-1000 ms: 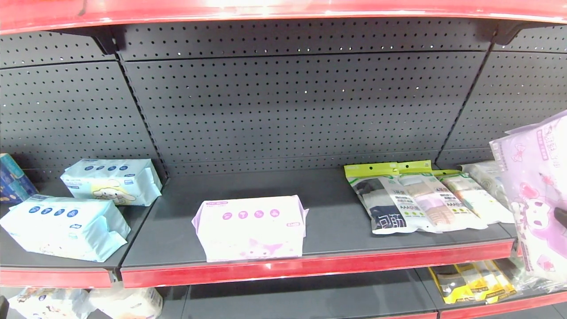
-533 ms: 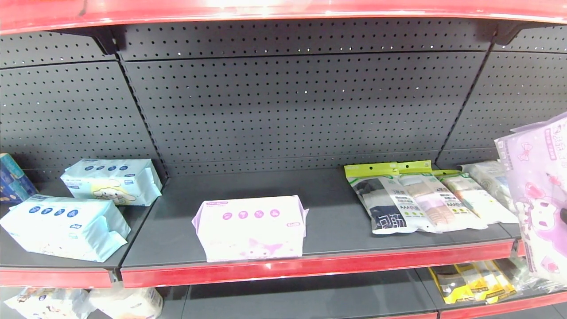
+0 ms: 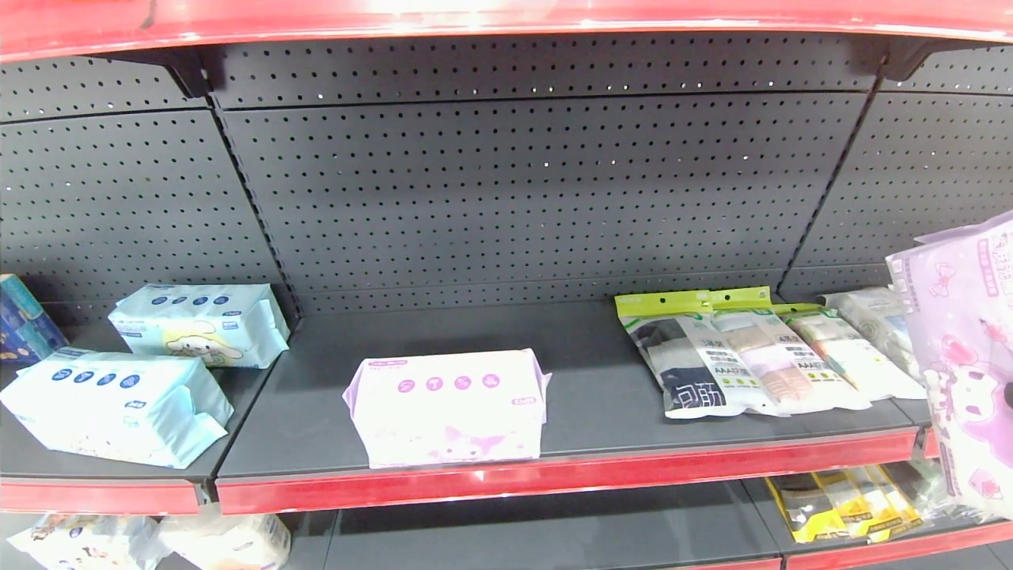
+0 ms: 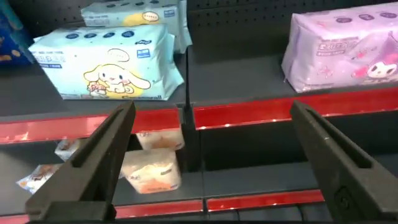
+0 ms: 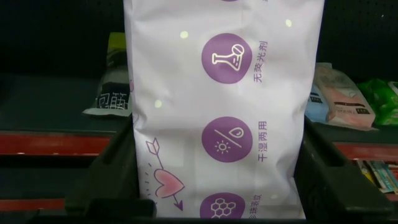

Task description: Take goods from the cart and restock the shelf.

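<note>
Shelf [image 3: 554, 469] holds one purple pack [image 3: 447, 408]; right claw [image 5: 217, 134] grips a second pack [image 5: 224, 68].

The shelf [image 3: 589, 380] carries two pale-blue tissue packs [image 3: 119, 416], one purple pack [image 3: 447, 408], at least three overlapping green-topped packets [image 3: 696, 356] and one dark-blue pack [image 3: 24, 324]; a second purple pack [image 3: 961, 348] stands rightmost.

On the shelf [image 3: 586, 380], the middle pack [image 3: 447, 405] lies near the front edge. To its left, on the neighbouring board, the front left pack [image 3: 119, 404] lies before the rear left pack [image 3: 202, 323]. Flat bags [image 3: 712, 356] overlap toward the right. At the far right, the held pack [image 3: 961, 348] stands upright in the right gripper [image 5: 217, 177].
</note>
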You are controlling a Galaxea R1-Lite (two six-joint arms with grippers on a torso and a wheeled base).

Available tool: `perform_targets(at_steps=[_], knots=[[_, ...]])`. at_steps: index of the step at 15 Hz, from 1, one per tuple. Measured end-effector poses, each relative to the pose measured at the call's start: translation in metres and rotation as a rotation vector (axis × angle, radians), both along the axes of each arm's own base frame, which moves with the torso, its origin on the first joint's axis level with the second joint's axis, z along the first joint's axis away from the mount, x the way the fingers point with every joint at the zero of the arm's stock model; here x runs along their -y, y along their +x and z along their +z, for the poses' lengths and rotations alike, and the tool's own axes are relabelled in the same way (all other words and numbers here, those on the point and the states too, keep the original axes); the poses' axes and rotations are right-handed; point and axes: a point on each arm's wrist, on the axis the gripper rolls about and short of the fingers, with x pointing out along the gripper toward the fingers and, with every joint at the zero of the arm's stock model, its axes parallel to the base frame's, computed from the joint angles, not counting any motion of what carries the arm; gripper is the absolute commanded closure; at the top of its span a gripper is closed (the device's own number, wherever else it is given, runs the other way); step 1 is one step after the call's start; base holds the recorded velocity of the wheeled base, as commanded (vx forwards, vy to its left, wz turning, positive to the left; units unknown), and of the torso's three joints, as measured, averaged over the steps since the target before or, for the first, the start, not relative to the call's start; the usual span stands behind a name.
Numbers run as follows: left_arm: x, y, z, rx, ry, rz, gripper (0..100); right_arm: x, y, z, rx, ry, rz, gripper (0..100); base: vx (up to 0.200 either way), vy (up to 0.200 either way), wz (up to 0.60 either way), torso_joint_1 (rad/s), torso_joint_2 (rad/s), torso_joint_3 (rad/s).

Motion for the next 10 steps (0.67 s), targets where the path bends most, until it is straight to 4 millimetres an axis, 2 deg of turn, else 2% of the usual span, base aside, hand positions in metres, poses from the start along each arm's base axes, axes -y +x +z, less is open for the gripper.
perform_targets(at_steps=[2,4,10], knots=[[0.000,0.000,-0.001,-0.021,-0.027,0.011,0,0.000,-0.001,0.001,0.007,0.002,0.002,100,0.000,0.000,0.00,0.000,0.00,0.000],[-0.002,0.000,-0.003,-0.028,-0.092,0.122,0,-0.001,-0.003,-0.002,0.009,0.010,0.032,100,0.000,0.000,0.00,0.000,0.00,0.000],[-0.003,-0.002,-0.005,-0.012,-0.067,0.027,0,-0.003,-0.011,0.001,0.047,0.010,0.097,100,0.000,0.000,0.00,0.000,0.00,0.000]])
